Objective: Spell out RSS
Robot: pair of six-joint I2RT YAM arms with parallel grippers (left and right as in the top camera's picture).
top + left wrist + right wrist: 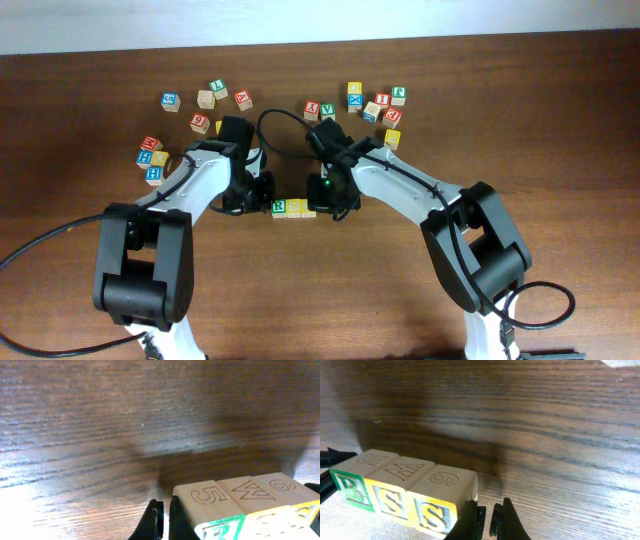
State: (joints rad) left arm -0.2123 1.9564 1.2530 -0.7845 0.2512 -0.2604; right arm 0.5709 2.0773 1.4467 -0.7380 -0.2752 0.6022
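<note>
Three small wooden alphabet cubes lie in a straight row at the middle of the dark wood-grain desk (90, 100), their sides pressed together. A green-faced wooden cube marked R (279, 207) sits at the end nearest the left arm. Next to it is a middle yellow-faced wooden cube marked S (294, 207), then an end yellow-faced wooden cube marked S (308, 208) nearest the right arm. In the right wrist view the coloured top faces read R, S, S from left to right. The bare side faces carry an engraved 5, an M or W, and a 6 or 9.

The left hand (164, 510) is low over the desk just beside the outer side of the R cube. Its two black fingers are pressed together and hold nothing. Whether the nearer finger actually touches the wood cannot be told.

The right hand (489, 510) sits just beside the outer side of the end S cube, at the opposite end of the row. Its fingers are drawn together with only a thin slit between them and are likewise empty.

Seen from overhead, the two arms lean in from either side, so the row lies between the hands.

Many loose wooden cubes with red, blue, green and yellow faces (372, 106) are scattered across the far part of the desk, well apart from the row. A black cable (275, 125) loops between the two wrists.
</note>
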